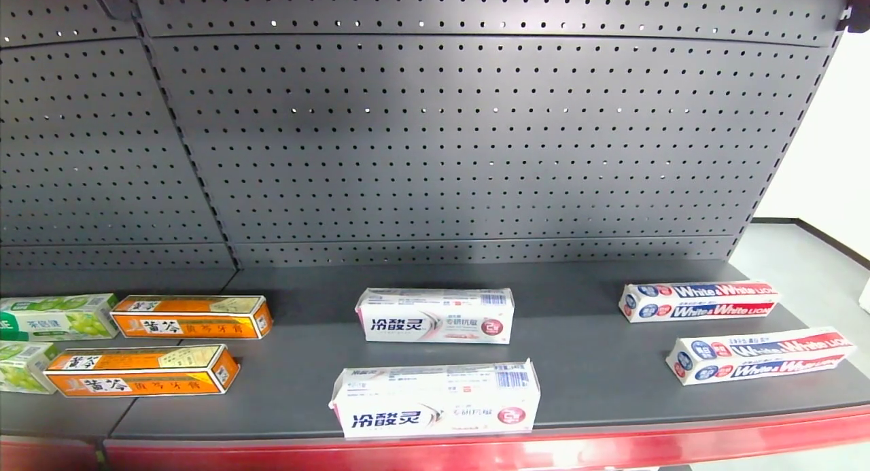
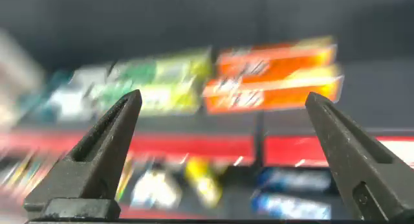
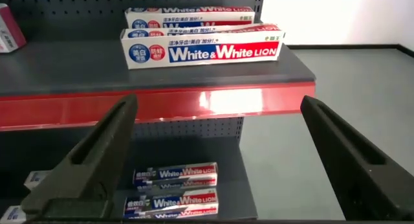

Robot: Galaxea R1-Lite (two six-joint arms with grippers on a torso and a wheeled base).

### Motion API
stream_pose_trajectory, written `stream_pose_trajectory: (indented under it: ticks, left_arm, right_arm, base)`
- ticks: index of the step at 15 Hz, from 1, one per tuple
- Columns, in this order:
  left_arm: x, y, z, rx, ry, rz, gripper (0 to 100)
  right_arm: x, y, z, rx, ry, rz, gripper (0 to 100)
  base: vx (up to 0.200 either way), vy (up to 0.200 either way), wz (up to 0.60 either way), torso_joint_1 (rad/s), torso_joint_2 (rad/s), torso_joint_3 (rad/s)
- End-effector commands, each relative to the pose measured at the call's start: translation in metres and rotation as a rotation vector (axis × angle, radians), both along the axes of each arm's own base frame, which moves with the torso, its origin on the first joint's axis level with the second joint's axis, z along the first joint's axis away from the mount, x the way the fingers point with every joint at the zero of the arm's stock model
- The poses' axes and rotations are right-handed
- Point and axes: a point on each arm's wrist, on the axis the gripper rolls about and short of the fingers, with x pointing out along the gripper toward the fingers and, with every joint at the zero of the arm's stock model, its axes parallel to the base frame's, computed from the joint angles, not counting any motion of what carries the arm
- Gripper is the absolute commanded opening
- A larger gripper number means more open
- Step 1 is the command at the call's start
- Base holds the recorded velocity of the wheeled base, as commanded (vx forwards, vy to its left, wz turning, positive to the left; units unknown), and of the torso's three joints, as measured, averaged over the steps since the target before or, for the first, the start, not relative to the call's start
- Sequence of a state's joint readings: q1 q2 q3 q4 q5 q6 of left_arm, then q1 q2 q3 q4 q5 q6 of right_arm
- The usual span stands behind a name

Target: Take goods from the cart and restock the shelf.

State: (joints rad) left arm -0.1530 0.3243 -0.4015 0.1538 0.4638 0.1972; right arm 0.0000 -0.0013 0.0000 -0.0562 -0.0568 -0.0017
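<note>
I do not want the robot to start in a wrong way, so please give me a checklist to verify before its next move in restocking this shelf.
1. Left gripper free for a pick: ok, jaws open, nothing between them.
2. Right gripper free: ok, jaws open and empty.
3. Where the cart stands: cannot tell.
4. Room on the shelf for more goods: ok, bare surface between the white boxes and the red-and-blue boxes.
5. Front white box safely back from the edge: not ok, it lies right at the red front lip.
</note>
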Motion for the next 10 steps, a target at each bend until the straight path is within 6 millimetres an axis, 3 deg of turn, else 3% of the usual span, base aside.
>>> stream_pose_trajectory:
  ticks: [1, 2, 6, 10]
  left_arm:
    - [-0.003, -0.001, -0.051, -0.051, 0.048, -0.016, 100]
    - [-0.003, -0.002, -0.06, -0.064, -0.027, -0.124, 100]
    - [-0.003, -0.006, -0.089, -0.086, -0.015, -0.339, 100]
    - [0.0, -0.008, -0.094, -0.142, -0.042, -0.395, 100]
  right_arm:
    - [0.0, 0.0, 0.0, -0.001, 0.001, 0.002, 100]
    - [0.0, 0.0, -0.001, -0.002, 0.007, 0.011, 100]
    - [0.0, 0.001, -0.006, -0.008, 0.059, 0.023, 100]
    - [0.0, 0.0, -0.006, 0.001, 0.06, 0.022, 100]
  base:
    - [0.0, 0.0, 0.0, 0.0, 0.0, 0.0]
    - [0.0, 0.0, 0.0, 0.0, 0.0, 0.0]
    - [0.0, 0.0, 0.0, 0.0, 0.0, 0.0]
    - [0.0, 0.0, 0.0, 0.0, 0.0, 0.0]
